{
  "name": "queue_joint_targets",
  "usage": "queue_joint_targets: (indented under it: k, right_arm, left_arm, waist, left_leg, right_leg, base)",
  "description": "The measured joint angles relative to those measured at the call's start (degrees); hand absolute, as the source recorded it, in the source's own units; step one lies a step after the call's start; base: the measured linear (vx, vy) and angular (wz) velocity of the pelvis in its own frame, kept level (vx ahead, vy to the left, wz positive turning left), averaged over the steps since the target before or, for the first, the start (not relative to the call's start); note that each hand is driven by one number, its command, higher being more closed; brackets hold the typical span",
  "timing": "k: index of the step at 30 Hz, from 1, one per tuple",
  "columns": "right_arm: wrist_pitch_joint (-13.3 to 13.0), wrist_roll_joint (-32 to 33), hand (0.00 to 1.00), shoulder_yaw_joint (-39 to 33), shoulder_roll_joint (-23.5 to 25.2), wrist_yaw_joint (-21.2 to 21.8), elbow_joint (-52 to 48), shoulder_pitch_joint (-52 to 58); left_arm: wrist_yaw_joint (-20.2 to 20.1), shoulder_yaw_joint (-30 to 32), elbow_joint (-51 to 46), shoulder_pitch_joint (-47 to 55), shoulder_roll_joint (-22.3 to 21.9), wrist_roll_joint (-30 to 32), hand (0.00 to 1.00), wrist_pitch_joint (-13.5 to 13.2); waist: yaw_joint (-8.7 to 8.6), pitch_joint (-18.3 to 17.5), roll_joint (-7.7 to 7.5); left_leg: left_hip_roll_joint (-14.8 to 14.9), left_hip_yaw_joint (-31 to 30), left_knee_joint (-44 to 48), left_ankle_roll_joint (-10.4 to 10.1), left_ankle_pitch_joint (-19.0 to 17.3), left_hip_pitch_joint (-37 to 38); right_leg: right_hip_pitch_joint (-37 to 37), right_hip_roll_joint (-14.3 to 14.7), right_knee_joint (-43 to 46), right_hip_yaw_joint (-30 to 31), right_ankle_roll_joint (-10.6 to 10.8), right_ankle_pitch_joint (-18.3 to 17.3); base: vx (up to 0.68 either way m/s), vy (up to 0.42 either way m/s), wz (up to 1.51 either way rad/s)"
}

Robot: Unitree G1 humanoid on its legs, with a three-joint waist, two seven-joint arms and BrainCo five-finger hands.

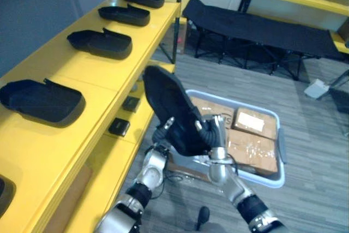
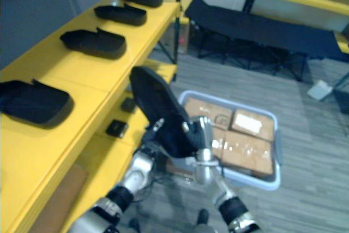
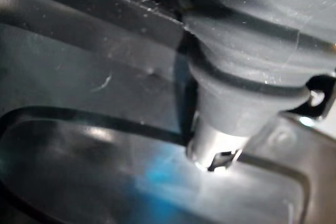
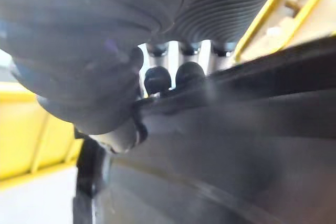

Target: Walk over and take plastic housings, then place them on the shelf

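Note:
A black plastic housing [image 1: 170,107] is held tilted upright in front of me, between both hands, beside the yellow shelf [image 1: 98,80]. My left hand [image 1: 163,130] grips its lower left edge, and its thumb [image 3: 215,153] presses on the housing's glossy surface [image 3: 79,156]. My right hand [image 1: 210,132] clasps the lower right edge; its dark fingertips [image 4: 157,80] curl over the housing's rim [image 4: 236,129]. Several more black housings lie in a row on the shelf top, the nearest [image 1: 41,102] at the left, another [image 1: 101,43] farther back.
A grey bin [image 1: 281,154] with cardboard boxes [image 1: 251,135] stands on the floor to the right of my hands. Two small black parts [image 1: 119,127] lie on the lower shelf level. A black folding cot [image 1: 262,25] stands at the back right.

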Motion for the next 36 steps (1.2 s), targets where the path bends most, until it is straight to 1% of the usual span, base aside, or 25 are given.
queue_joint_targets:
  k: [1,3,4,5,6,7,8,9,10,11,13,14,16,17,18,19,22,25,27,28,29,31,32,34,36]
  right_arm:
    - [-0.26,0.51,0.00,0.02,-0.02,0.04,-0.50,0.30]
    - [-0.58,4.02,0.00,0.58,-0.03,1.70,-3.62,0.89]
    - [-0.55,4.88,0.00,0.57,-0.04,2.22,-4.76,1.00]
    - [-0.47,7.53,0.00,0.56,-0.09,4.26,-8.21,1.53]
    - [-0.42,10.43,0.00,0.45,-0.22,7.16,-12.90,2.69]
    - [-0.41,11.57,0.00,0.45,-0.30,8.64,-15.05,3.34]
    - [-0.21,13.63,0.00,0.31,-0.41,12.00,-19.45,4.73]
    - [-0.15,15.19,0.00,-0.48,-0.82,14.45,-23.84,6.26]
    - [-0.11,16.26,0.00,-1.34,-1.05,15.43,-26.00,7.03]
    - [-0.03,18.08,0.00,-3.52,-1.29,16.29,-29.37,8.36]
    - [-0.13,22.71,0.00,-11.33,-1.65,16.28,-35.26,11.76]
    - [-0.21,23.94,0.00,-13.35,-1.67,16.30,-35.91,12.57]
    - [-0.71,29.75,0.00,-19.68,-1.54,16.72,-37.49,16.53]
    - [-0.86,31.31,0.00,-20.90,-1.39,17.58,-37.67,17.46]
    - [-1.14,35.01,0.00,-22.79,-0.99,19.82,-38.08,19.18]
    - [-2.12,40.19,0.00,-23.98,-0.53,22.91,-38.40,20.49]
    - [-2.46,47.22,0.00,-26.64,1.57,27.95,-38.13,22.90]
    - [-2.04,51.76,0.00,-28.21,3.17,31.86,-33.98,24.33]
    - [-0.49,52.90,0.00,-29.64,4.23,34.61,-29.31,26.13]
    - [-0.10,52.77,0.00,-29.77,4.40,35.05,-28.15,26.51]
    - [0.41,52.05,0.00,-29.99,4.69,35.04,-25.92,27.01]
    - [0.52,51.83,0.00,-30.13,4.97,34.96,-22.89,27.18]
    - [0.47,51.83,0.00,-30.03,5.12,34.98,-21.46,26.99]
    - [0.42,51.73,0.00,-29.78,5.72,34.97,-20.61,26.52]
    - [0.41,49.44,0.00,-28.42,5.54,34.22,-18.43,23.43]
  left_arm:
    - [0.37,0.17,-1.27,0.54,0.14,1.33,1.00,-0.15]
    - [3.95,2.50,-7.65,2.61,0.72,9.75,1.00,-0.61]
    - [5.21,3.10,-9.43,2.99,1.00,12.18,1.00,-0.64]
    - [8.41,4.55,-12.96,3.58,1.52,18.32,1.00,-0.64]
    - [12.22,7.14,-16.10,4.11,1.64,25.57,1.00,-0.60]
    - [13.98,8.57,-17.65,4.74,1.63,28.78,1.00,-0.60]
    - [17.66,11.20,-20.63,6.27,1.60,35.63,1.00,-0.57]
    - [20.29,13.73,-23.41,8.11,1.73,40.85,1.00,-0.51]
    - [21.53,15.08,-24.84,9.13,1.93,43.05,1.00,-0.50]
    - [23.55,17.03,-27.13,10.57,2.14,46.63,1.00,-0.48]
    - [27.93,21.44,-32.59,14.29,3.19,54.15,1.00,-0.49]
    - [29.03,22.54,-33.54,15.13,3.61,56.14,1.00,-0.50]
    - [32.33,27.20,-36.50,18.36,4.36,63.02,1.00,-0.24]
    - [32.78,28.33,-37.37,19.11,4.32,64.42,1.00,0.13]
    - [33.56,30.07,-38.70,20.40,4.38,66.53,1.00,0.53]
    - [33.76,31.56,-39.97,21.68,4.37,67.73,1.00,0.73]
    - [33.95,34.30,-41.35,24.04,4.37,69.18,1.00,0.72]
    - [33.76,36.02,-42.87,26.85,4.21,68.59,1.00,0.47]
    - [33.37,36.37,-45.88,30.10,3.45,65.23,1.00,-0.36]
    - [33.28,36.45,-46.67,30.90,3.22,64.06,1.00,-0.66]
    - [33.13,36.57,-47.92,32.17,2.44,61.93,1.00,-1.73]
    - [33.15,37.14,-49.64,33.20,0.46,60.65,1.00,-2.78]
    - [33.17,37.51,-50.74,33.60,-0.53,60.33,1.00,-3.56]
    - [33.60,37.70,-53.54,34.82,-1.09,60.40,1.00,-3.91]
    - [33.69,40.36,-57.25,36.06,-1.09,60.77,1.00,-4.31]
  waist:
    - [0.15,0.00,0.00]
    - [0.49,0.00,0.00]
    - [0.52,0.00,0.00]
    - [0.54,-0.01,-0.01]
    - [0.56,-0.21,0.03]
    - [0.55,-0.57,0.05]
    - [0.52,-1.39,0.19]
    - [0.52,-2.17,0.38]
    - [0.51,-2.49,0.48]
    - [0.54,-2.67,0.57]
    - [0.53,-2.76,0.60]
    - [0.52,-2.76,0.61]
    - [0.37,-3.98,1.01]
    - [0.31,-4.26,1.21]
    - [0.20,-4.77,1.66]
    - [0.00,-5.09,2.22]
    - [-0.33,-5.73,3.40]
    - [-0.66,-5.89,4.01]
    - [-0.62,-5.82,4.27]
    - [-0.58,-5.84,4.34]
    - [-0.44,-5.76,4.51]
    - [0.40,-5.70,4.82]
    - [1.18,-5.57,5.04]
    - [2.13,-5.61,5.46]
    - [3.95,-5.34,6.04]
  left_leg:
    - [0.03,-0.01,0.01,0.00,0.00,0.00]
    - [0.10,-0.14,0.11,0.00,0.00,0.00]
    - [0.11,-0.23,0.17,-0.01,0.00,0.01]
    - [0.13,-0.40,0.27,-0.01,-0.01,0.04]
    - [0.07,-0.56,0.30,-0.02,-0.01,0.08]
    - [0.12,-0.58,0.28,-0.03,-0.02,0.07]
    - [0.22,-0.60,0.29,-0.05,-0.03,0.14]
    - [0.27,-0.64,0.29,-0.15,-0.09,0.33]
    - [0.30,-0.60,0.28,-0.22,-0.15,0.46]
    - [0.33,-0.55,0.28,-0.34,-0.26,0.72]
    - [0.39,-0.45,0.29,-0.39,-0.53,1.52]
    - [0.40,-0.35,0.28,-0.42,-0.65,1.79]
    - [0.45,-0.13,0.28,-0.47,-1.00,1.95]
    - [0.47,-0.11,0.29,-0.53,-1.09,1.97]
    - [0.52,-0.03,0.29,-0.54,-1.23,1.98]
    - [0.56,-0.01,0.29,-0.63,-1.34,1.98]
    - [0.84,0.04,0.28,-0.78,-1.50,1.97]
    - [1.17,0.02,0.26,-0.97,-1.62,1.97]
    - [1.18,-0.05,0.21,-1.02,-1.75,1.92]
    - [1.17,-0.13,0.20,-1.00,-1.78,1.88]
    - [1.11,-0.50,0.20,-0.93,-1.85,1.84]
    - [0.98,-1.51,0.21,-0.89,-1.95,1.71]
    - [0.88,-2.50,0.22,-0.89,-1.95,1.54]
    - [0.64,-4.99,0.44,-0.87,-1.92,0.55]
    - [0.35,-7.74,0.80,-0.86,-1.91,-0.31]
  right_leg:
    - [0.01,0.00,-0.01,-0.01,0.00,0.00]
    - [0.14,0.04,-0.04,-0.17,-0.01,-0.01]
    - [0.25,0.05,-0.05,-0.28,-0.02,-0.03]
    - [0.47,0.07,-0.07,-0.58,0.02,-0.16]
    - [0.66,0.13,-0.06,-1.07,-0.09,-0.40]
    - [0.65,0.19,-0.06,-1.13,-0.16,-0.50]
    - [0.66,0.28,-0.05,-1.25,-0.27,-0.79]
    - [0.78,0.35,-0.05,-1.33,-0.31,-0.98]
    - [0.86,0.38,-0.05,-1.32,-0.29,-1.02]
    - [1.04,0.41,-0.04,-1.32,-0.26,-1.13]
    - [1.76,0.46,-0.05,-1.35,-0.33,-1.56]
    - [1.98,0.46,-0.05,-1.33,-0.41,-1.75]
    - [2.01,0.48,-0.49,-1.38,-0.52,-2.28]
    - [2.01,0.51,-0.53,-1.39,-0.58,-2.36]
    - [1.99,0.55,-0.54,-1.40,-0.61,-2.45]
    - [1.98,0.60,-0.55,-1.42,-0.66,-2.55]
    - [1.92,0.87,-0.56,-1.46,-0.69,-2.76]
    - [1.93,1.22,-0.58,-1.54,-0.63,-3.06]
    - [1.96,1.20,-0.58,-1.70,-0.55,-3.29]
    - [2.00,1.19,-0.58,-1.82,-0.55,-3.38]
    - [2.38,1.05,-0.57,-2.76,-0.58,-3.53]
    - [3.04,0.89,-0.57,-3.97,-0.56,-3.82]
    - [3.71,0.80,-0.57,-5.20,-0.31,-4.11]
    - [4.69,0.64,-0.56,-7.77,0.05,-4.54]
    - [5.98,0.56,-0.23,-10.63,0.66,-4.58]
  base:
    - [0.00,0.000,0.00]
    - [0.00,0.000,0.00]
    - [-0.01,0.000,0.06]
    - [-0.01,0.001,0.09]
    - [-0.01,0.001,0.07]
    - [0.00,-0.001,0.05]
    - [0.00,0.000,0.00]
    - [0.00,0.000,0.00]
    - [0.00,0.000,0.00]
    - [0.00,0.000,0.00]
    - [0.01,0.004,-0.02]
    - [0.01,0.010,-0.05]
    - [0.01,0.013,-0.05]
    - [0.02,0.012,-0.03]
    - [0.03,0.014,-0.02]
    - [0.03,0.010,-0.02]
    - [0.01,0.003,0.00]
    - [0.00,0.000,0.00]
    - [0.00,0.000,0.00]
    - [0.03,0.015,0.09]
    - [0.03,0.017,0.18]
    - [0.03,0.019,0.29]
    - [0.03,0.008,0.50]
    - [0.03,0.004,0.61]
    - [0.04,0.005,0.60]
